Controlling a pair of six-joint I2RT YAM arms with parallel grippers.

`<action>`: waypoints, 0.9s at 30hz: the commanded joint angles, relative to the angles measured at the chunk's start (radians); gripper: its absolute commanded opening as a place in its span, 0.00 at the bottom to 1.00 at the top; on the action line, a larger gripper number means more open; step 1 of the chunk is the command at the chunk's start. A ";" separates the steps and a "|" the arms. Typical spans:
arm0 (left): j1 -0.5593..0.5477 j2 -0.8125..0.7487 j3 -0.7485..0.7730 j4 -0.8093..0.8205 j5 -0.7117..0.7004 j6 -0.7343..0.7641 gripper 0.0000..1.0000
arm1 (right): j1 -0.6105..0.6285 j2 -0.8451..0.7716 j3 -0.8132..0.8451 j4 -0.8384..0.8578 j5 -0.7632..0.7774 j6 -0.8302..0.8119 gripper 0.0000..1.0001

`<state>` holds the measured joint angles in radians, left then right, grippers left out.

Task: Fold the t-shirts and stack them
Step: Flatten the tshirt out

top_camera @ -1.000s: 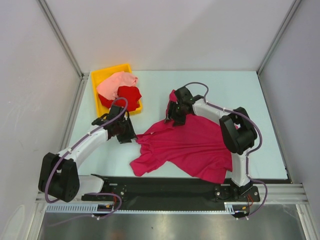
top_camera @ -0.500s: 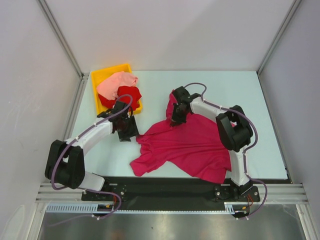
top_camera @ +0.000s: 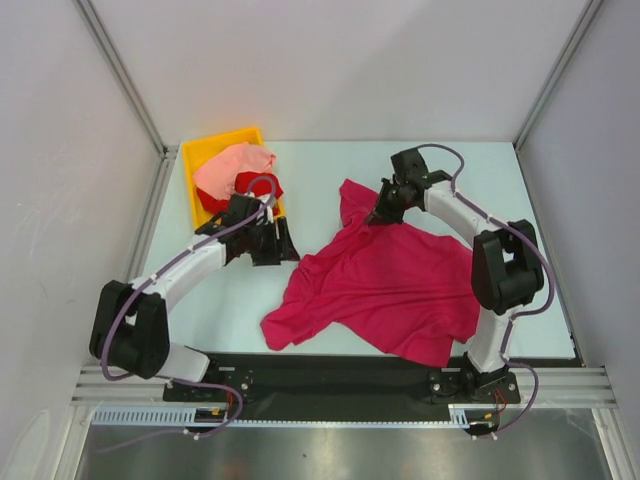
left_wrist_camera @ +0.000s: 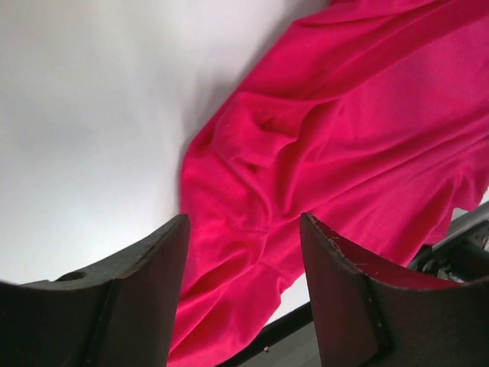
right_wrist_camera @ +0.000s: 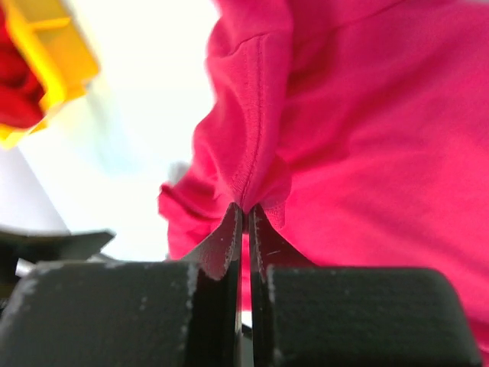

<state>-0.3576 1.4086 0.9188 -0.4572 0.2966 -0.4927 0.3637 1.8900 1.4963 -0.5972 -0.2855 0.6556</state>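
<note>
Top view: the table (top_camera: pixel 520 200) carries one magenta shirt (top_camera: pixel 390 290), spread loosely and wrinkled, not yet folded. Its long axis runs on a diagonal from a raised flap at far centre to its widest part at the near right, and one sleeve trails off to the near left. The yellow bin (top_camera: pixel 192 160) stands at the far-left corner and holds the pink shirt (top_camera: pixel 235 165) with the red shirt (top_camera: pixel 258 187) beside and partly under it, both crumpled and well apart from the magenta one. The right gripper (top_camera: pixel 385 212) sits on the far edge of the magenta shirt, just beside the raised flap. In the right wrist view its (right_wrist_camera: pixel 244 229) jaws are pressed together on a stitched fold of that cloth, which bunches upward from the pinch. The left gripper (top_camera: pixel 283 243) hangs between the bin and the shirt's left edge, the cloth lying to its right and a little nearer the bases. In the left wrist view its (left_wrist_camera: pixel 244 294) jaws stand wide with nothing between them, and the shirt's left edge lies beyond the gap, apart from both fingers (left_wrist_camera: pixel 145 298). Judged from this layout, the left arm is the nearer one to that free left edge. Taking it there would set a second hold opposite the right-hand pinch, so that the shirt could be drawn flat for folding.
</note>
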 commanded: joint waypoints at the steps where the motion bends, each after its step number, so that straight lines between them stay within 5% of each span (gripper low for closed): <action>1: -0.024 0.070 0.103 0.086 0.067 0.121 0.66 | 0.000 -0.068 -0.022 0.033 -0.072 0.018 0.00; 6: -0.058 0.199 0.221 0.026 0.027 0.193 0.74 | -0.032 -0.066 0.001 0.030 -0.113 0.030 0.00; 12: -0.066 0.338 0.297 -0.046 -0.052 0.175 0.56 | -0.052 -0.065 0.004 0.040 -0.126 0.022 0.00; 22: -0.107 0.408 0.304 -0.029 -0.002 0.117 0.61 | -0.057 -0.057 -0.005 0.040 -0.139 0.021 0.00; 27: -0.110 0.458 0.316 -0.047 -0.024 0.101 0.54 | -0.060 -0.058 -0.002 0.040 -0.150 0.022 0.00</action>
<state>-0.4637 1.8309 1.2030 -0.5079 0.2665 -0.3702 0.3080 1.8549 1.4803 -0.5808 -0.4110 0.6777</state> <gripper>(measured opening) 0.551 0.022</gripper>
